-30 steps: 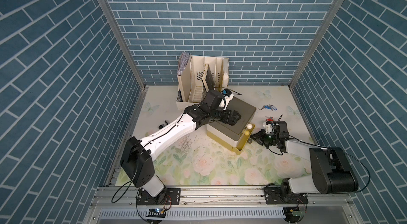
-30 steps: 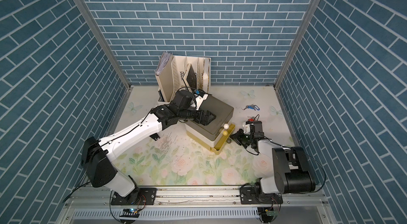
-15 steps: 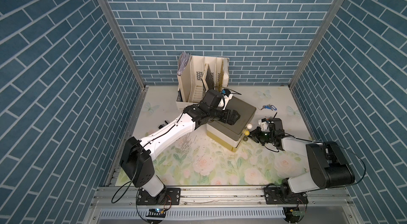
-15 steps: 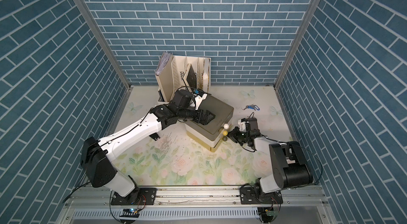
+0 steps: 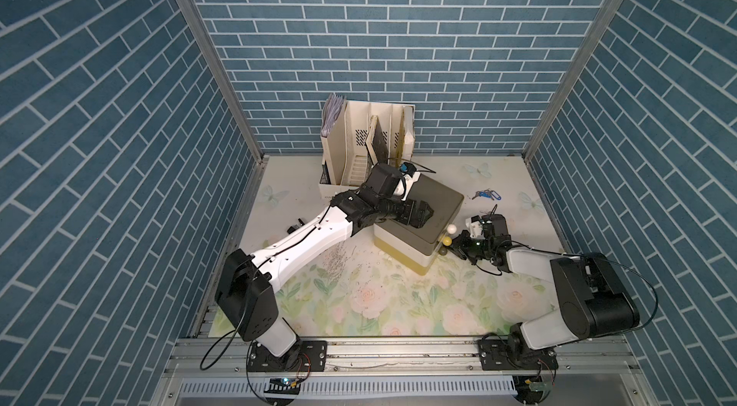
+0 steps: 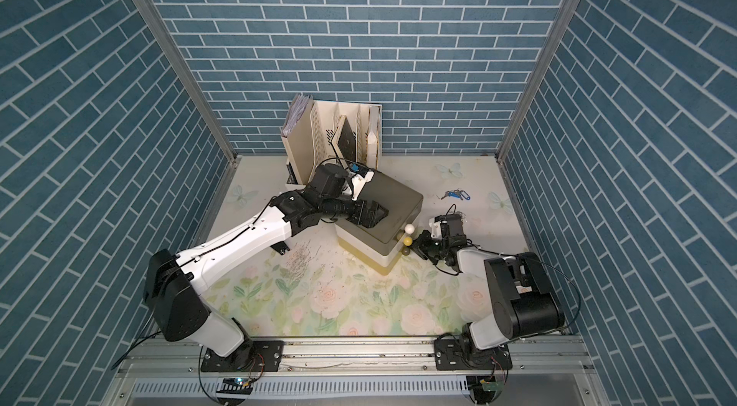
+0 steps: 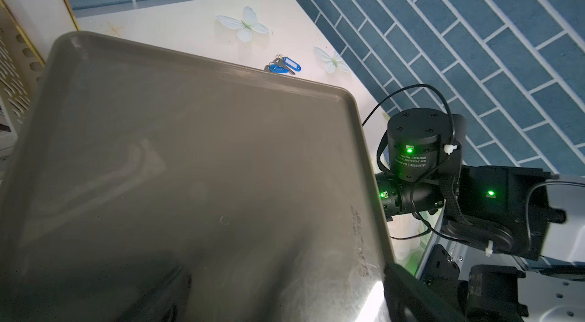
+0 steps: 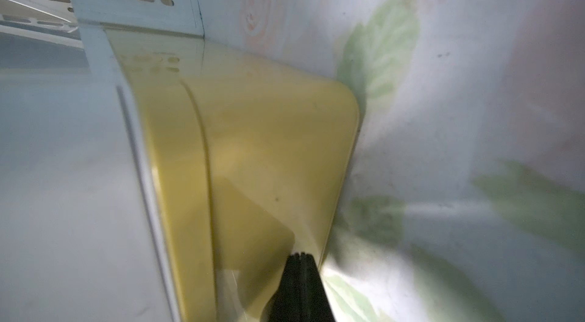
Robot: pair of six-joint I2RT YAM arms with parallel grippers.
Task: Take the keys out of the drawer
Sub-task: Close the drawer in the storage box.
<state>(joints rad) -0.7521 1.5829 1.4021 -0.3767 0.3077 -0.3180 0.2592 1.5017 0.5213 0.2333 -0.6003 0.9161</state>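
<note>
The keys (image 5: 486, 195) are a small silver bunch on a ring with a blue tag. They lie on the bare table (image 5: 399, 304), out of the drawers, near the far right corner. The left wrist view shows them too (image 7: 282, 66), just past the box's far edge.

Closest to us is the right gripper (image 5: 454, 250). Its jaws are pressed tight together and hold nothing. The tips sit low at the front of the yellow drawer (image 8: 269, 146), just beside the lowest knob (image 5: 443, 251). I cannot tell if they touch it.

The drawer box (image 5: 434, 200) has three knobs in a row down its front. All the drawers are pushed in, so what is inside them is hidden.

The left gripper (image 5: 422, 216) lies on the box's flat grey top — jaws spread wide, with nothing between them.

Farther back, by the wall, stands a white rack (image 5: 359, 148). Papers (image 5: 331, 112) stick up from its left slot.

A second ago the yellow drawer stuck out and the right gripper was farther right — now the drawer is in and the gripper is close to the box. The left gripper and the keys have not moved.
</note>
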